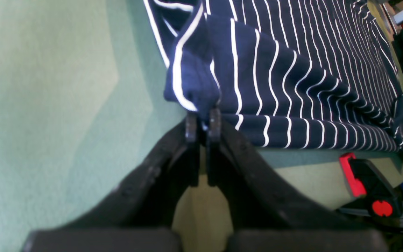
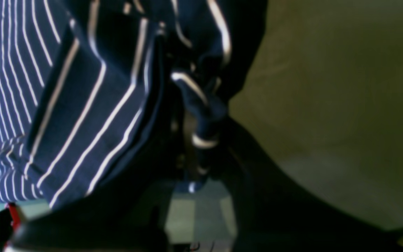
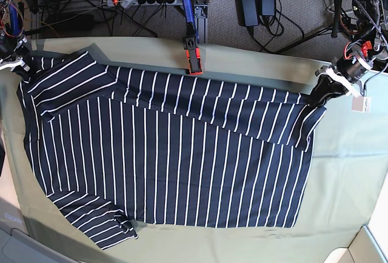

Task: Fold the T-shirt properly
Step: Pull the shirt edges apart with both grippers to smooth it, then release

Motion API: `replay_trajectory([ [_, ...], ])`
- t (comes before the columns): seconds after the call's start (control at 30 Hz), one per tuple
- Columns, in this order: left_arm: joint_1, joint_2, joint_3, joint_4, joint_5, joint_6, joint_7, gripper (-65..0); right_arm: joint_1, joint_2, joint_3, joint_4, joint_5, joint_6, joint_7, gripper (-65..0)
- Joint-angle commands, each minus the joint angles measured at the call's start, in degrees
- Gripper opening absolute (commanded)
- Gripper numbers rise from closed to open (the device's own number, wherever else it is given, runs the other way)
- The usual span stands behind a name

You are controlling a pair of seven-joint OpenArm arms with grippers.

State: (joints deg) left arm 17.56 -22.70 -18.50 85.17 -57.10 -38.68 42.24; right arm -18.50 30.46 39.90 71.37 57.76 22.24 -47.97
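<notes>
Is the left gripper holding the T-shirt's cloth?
Yes, the left gripper pinches a bunched edge of the T-shirt between closed jaws.

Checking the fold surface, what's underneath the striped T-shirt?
The pale green cloth lies under the T-shirt and shows around it. Anything beneath the shirt's middle is covered and cannot be seen.

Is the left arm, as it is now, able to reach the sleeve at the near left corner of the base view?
Probably not. The left gripper is shut on the T-shirt at the far right edge, and that sleeve is at the diagonally opposite corner of the shirt.
</notes>
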Motion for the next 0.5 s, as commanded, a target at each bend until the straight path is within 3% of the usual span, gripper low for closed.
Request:
replay_trajectory([
  [0.0,-0.2,-1.1,-0.8,1.0,-1.1,-1.3,-1.2,-65.0,-0.4,1.9,0.8,0.9,-0.1,3.7,0.8,-65.0],
  [0.47,0.7,-1.1,-0.8,1.0,-2.7,-1.3,-0.5,-65.0,-2.0,1.9,0.8,0.9,-0.1,3.7,1.7,-65.0],
])
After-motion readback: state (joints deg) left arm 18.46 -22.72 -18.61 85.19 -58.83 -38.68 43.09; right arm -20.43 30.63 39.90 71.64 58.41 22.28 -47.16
